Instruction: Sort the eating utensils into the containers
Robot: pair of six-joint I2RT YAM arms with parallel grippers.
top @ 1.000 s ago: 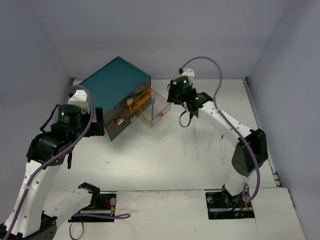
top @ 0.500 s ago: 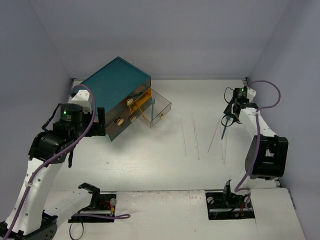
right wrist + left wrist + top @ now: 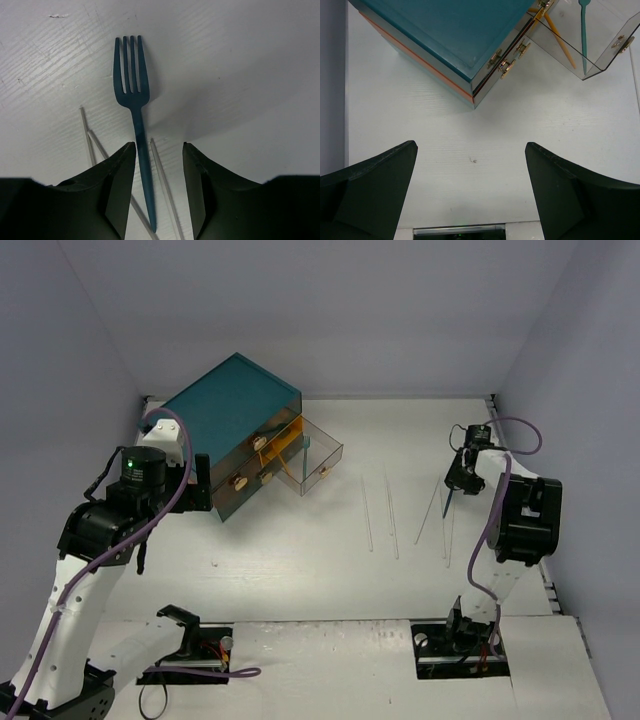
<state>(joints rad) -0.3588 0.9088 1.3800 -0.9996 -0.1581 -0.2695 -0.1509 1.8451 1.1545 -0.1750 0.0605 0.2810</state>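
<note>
Well right of the chest (image 3: 228,415), our right gripper (image 3: 158,148) has its jaws parted either side of the blue fork (image 3: 131,85), gripping nothing; we judge it is lined up for a pinch. The fork lies flat among clear utensils (image 3: 392,510). Beside the chest our left gripper (image 3: 470,146) hangs wide open and empty, facing the pulled-out drawer (image 3: 322,455).

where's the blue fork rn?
Right side of the table in the top view: the blue fork lies on the surface between the open fingers of the right gripper, with clear utensils alongside its handle.
</note>
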